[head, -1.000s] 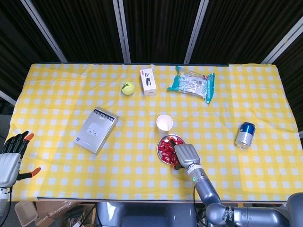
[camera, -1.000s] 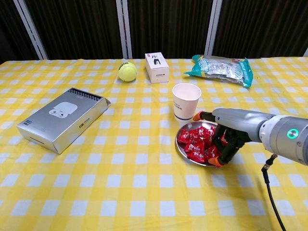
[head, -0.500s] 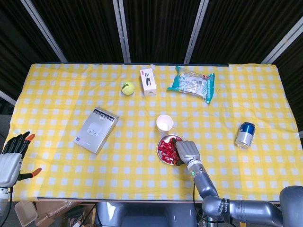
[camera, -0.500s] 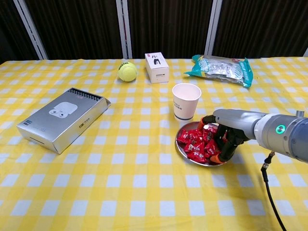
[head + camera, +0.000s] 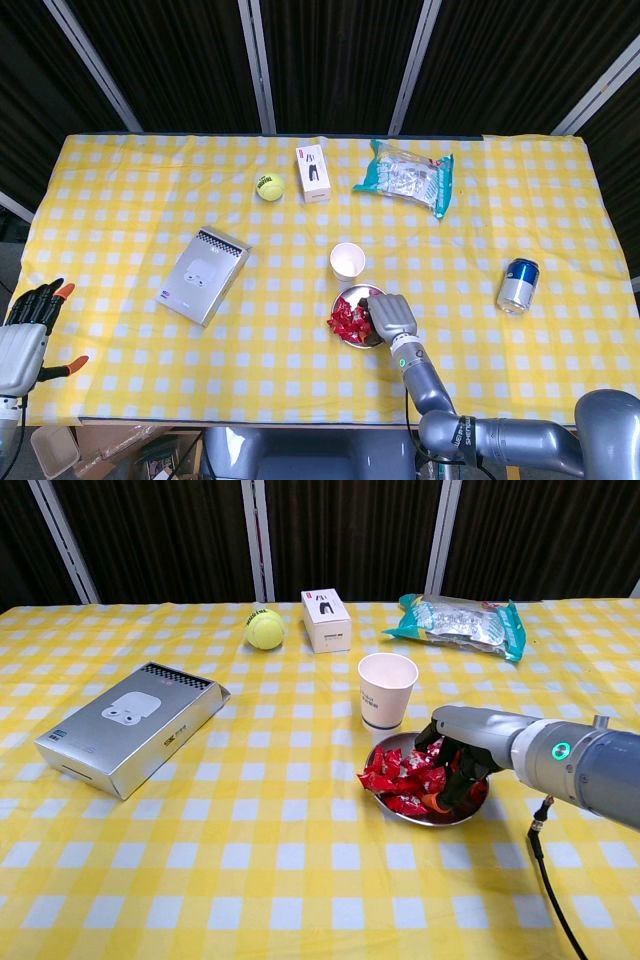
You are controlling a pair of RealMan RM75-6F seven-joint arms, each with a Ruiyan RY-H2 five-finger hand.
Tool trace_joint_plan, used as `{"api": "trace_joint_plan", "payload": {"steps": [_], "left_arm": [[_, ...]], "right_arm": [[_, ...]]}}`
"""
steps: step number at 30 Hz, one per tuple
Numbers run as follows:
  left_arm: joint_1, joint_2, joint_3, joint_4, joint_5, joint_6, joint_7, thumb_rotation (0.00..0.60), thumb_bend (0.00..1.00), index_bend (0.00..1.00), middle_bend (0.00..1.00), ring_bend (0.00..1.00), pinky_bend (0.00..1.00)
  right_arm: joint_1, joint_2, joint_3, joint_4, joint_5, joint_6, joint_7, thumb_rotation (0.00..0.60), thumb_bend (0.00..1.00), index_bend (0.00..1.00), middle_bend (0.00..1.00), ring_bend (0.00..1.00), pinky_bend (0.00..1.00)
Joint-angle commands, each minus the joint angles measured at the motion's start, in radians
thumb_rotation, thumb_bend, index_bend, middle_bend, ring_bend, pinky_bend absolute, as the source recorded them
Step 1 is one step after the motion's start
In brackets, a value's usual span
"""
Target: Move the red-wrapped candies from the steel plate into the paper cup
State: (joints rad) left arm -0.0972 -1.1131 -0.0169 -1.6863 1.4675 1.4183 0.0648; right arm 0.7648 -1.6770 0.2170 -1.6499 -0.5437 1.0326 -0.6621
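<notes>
Red-wrapped candies (image 5: 398,776) (image 5: 346,316) lie heaped in a steel plate (image 5: 442,819) (image 5: 357,342), bunched toward its left rim. A white paper cup (image 5: 386,690) (image 5: 347,260) stands upright just behind the plate. My right hand (image 5: 462,757) (image 5: 391,316) is over the plate's right half, fingers curled down into the pile. The palm hides whether a candy is gripped. My left hand (image 5: 26,340) hangs over the table's left edge near the front, fingers spread and holding nothing; it shows only in the head view.
A silver box (image 5: 130,725) (image 5: 205,273) lies to the left. At the back are a tennis ball (image 5: 265,630), a small white box (image 5: 326,620) and a snack bag (image 5: 460,615). A drink can (image 5: 518,285) stands to the right.
My right hand has slid left from the plate's right rim into the candies and curled its fingers. The pile was pushed toward the left rim. The left hand has not moved.
</notes>
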Motion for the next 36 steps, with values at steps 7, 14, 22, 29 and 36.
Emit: {"api": "trace_joint_plan", "payload": {"steps": [7,14,22,29,36], "left_arm": [[-0.001,0.002,0.0,-0.002,-0.002,-0.002,-0.001,0.6,0.0,0.0,0.0,0.0,0.0],[-0.001,0.003,0.001,-0.004,-0.004,-0.004,-0.002,0.6,0.0,0.0,0.0,0.0,0.0],[-0.002,0.006,0.0,-0.007,-0.008,-0.007,-0.003,0.6,0.0,0.0,0.0,0.0,0.0],[-0.003,0.008,0.0,-0.011,-0.012,-0.01,-0.004,0.6,0.0,0.0,0.0,0.0,0.0],[-0.003,0.009,0.001,-0.013,-0.012,-0.01,-0.004,0.6,0.0,0.0,0.0,0.0,0.0]], "right_arm": [[-0.004,-0.031,-0.001,0.046,-0.054,0.002,0.069,0.6,0.5,0.66,0.79,0.94,1.0],[0.001,-0.02,0.015,0.029,-0.076,0.019,0.085,0.6,0.52,0.67,0.79,0.93,1.0],[0.013,0.029,0.045,-0.042,-0.078,0.056,0.071,0.6,0.54,0.68,0.79,0.93,1.0],[0.027,0.078,0.072,-0.107,-0.061,0.093,0.042,0.6,0.55,0.68,0.79,0.93,1.0],[0.045,0.114,0.097,-0.153,-0.036,0.12,0.019,0.6,0.55,0.68,0.79,0.93,1.0]]}}
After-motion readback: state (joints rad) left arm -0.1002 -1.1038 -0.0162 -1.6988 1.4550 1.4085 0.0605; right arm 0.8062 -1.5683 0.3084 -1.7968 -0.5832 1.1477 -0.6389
